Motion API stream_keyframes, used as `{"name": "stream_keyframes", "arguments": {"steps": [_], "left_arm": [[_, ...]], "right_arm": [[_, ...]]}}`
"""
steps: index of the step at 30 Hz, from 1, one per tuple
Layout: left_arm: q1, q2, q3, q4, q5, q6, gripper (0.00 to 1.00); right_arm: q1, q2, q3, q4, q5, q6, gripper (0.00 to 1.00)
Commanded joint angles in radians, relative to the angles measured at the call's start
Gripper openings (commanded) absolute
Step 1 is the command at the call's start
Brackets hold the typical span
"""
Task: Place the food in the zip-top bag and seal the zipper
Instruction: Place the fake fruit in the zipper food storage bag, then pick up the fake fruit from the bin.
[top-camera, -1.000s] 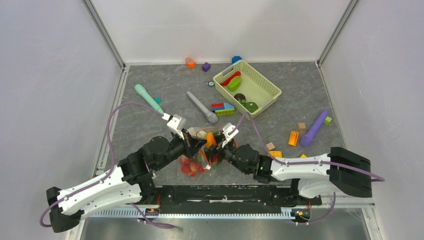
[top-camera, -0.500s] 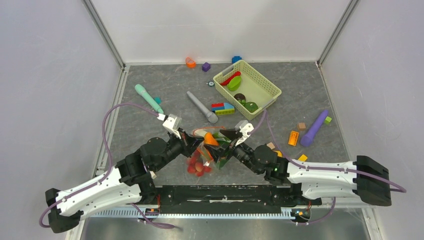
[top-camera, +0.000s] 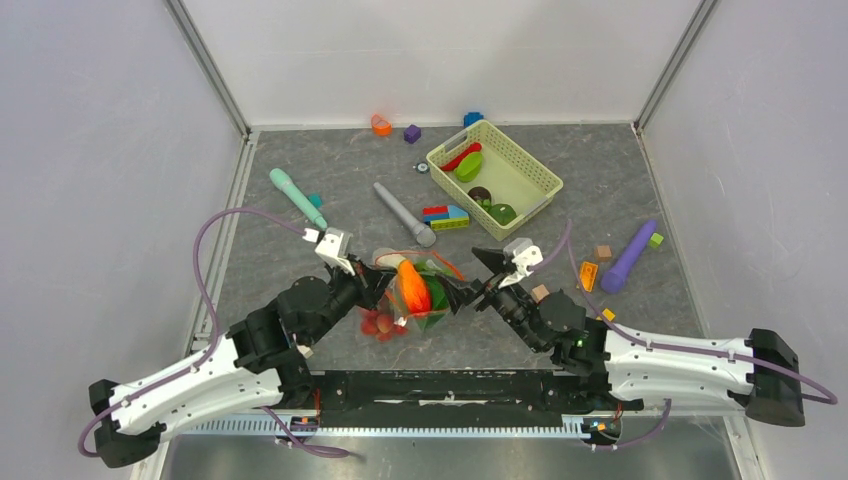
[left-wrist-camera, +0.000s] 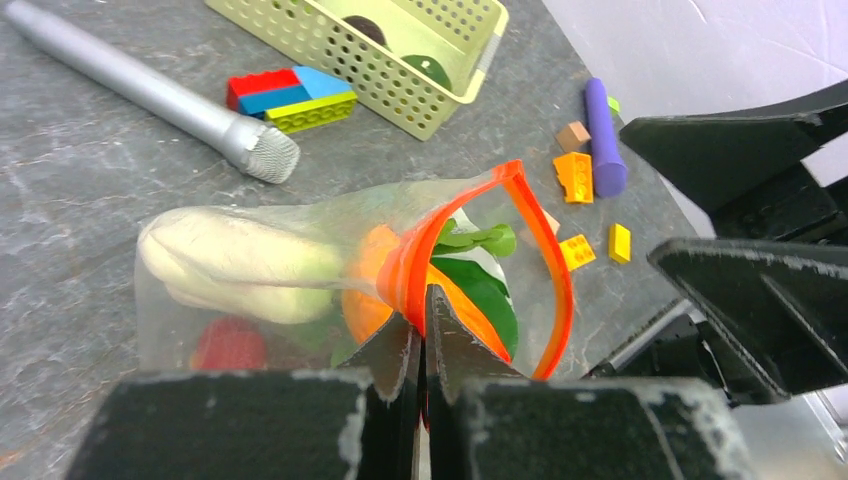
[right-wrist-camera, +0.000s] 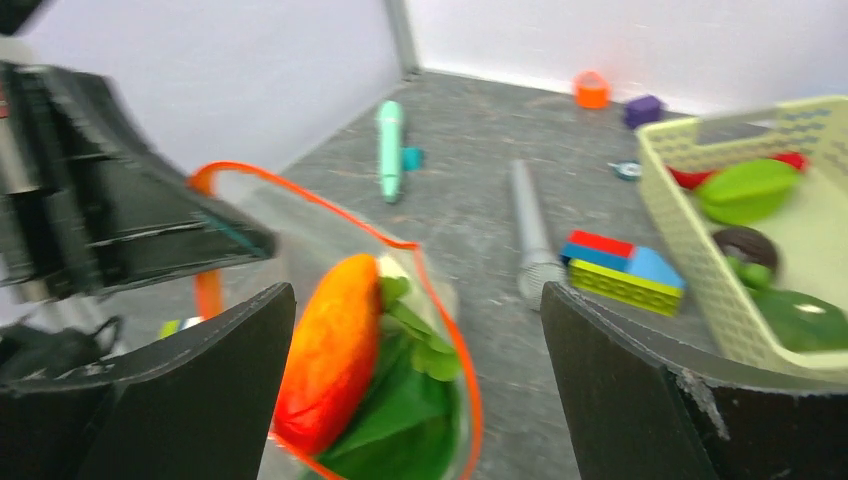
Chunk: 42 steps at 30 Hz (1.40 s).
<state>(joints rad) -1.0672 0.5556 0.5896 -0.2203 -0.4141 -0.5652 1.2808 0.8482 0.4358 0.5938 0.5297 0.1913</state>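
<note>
The clear zip-top bag (top-camera: 408, 297) lies between the two arms. It holds an orange-red piece (top-camera: 411, 285), green leaves and red berries (top-camera: 378, 324). In the left wrist view a white radish (left-wrist-camera: 230, 265) and bok choy leaves (left-wrist-camera: 480, 285) also show inside the bag (left-wrist-camera: 200, 300). My left gripper (top-camera: 377, 289) is shut on the orange-red zipper strip (left-wrist-camera: 410, 262); the mouth gapes open in a loop. My right gripper (top-camera: 472, 279) is open and empty just right of the bag, its jaws (right-wrist-camera: 415, 300) wide apart facing the mouth (right-wrist-camera: 440, 300). No slider shows.
A pale green basket (top-camera: 540, 178) at the back right holds red, green and dark pieces. A grey stick (top-camera: 403, 213), a teal stick (top-camera: 297, 197) and a purple stick (top-camera: 628, 256) lie on the mat. Building blocks (top-camera: 447, 216) lie scattered about.
My right gripper has drawn back to the right, away from the bag, and now stands open. The bag's mouth has tipped toward it. My left gripper keeps its hold.
</note>
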Motion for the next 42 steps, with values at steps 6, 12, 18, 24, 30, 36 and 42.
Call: {"name": "stream_keyframes", "arguments": {"steps": [6, 12, 18, 24, 30, 36, 42], "left_arm": [[0.002, -0.038, 0.025, -0.023, -0.208, -0.038, 0.02], [0.002, -0.062, 0.029, -0.041, -0.252, -0.029, 0.02], [0.002, -0.084, 0.015, -0.022, -0.228, -0.013, 0.02], [0.002, -0.084, 0.004, -0.003, -0.199, 0.016, 0.03], [0.002, -0.098, -0.029, 0.065, -0.138, 0.056, 0.04], [0.001, -0.073, -0.029, 0.075, -0.163, 0.082, 0.04], [0.002, -0.054, -0.033, 0.087, -0.164, 0.091, 0.04]], "right_arm": [[-0.154, 0.050, 0.228, -0.395, 0.277, 0.036, 0.98], [-0.379, 0.179, 0.354, -0.488, 0.110, -0.004, 0.98], [-0.515, 0.422, 0.612, -0.592, 0.000, -0.233, 0.98], [-0.684, 0.701, 0.951, -0.793, -0.301, -0.470, 0.98], [-0.794, 0.970, 1.245, -0.939, -0.493, -0.830, 0.98], [-0.881, 1.153, 1.405, -0.974, -0.624, -1.009, 0.98], [-0.909, 1.294, 1.454, -0.951, -0.640, -1.141, 0.98]]}}
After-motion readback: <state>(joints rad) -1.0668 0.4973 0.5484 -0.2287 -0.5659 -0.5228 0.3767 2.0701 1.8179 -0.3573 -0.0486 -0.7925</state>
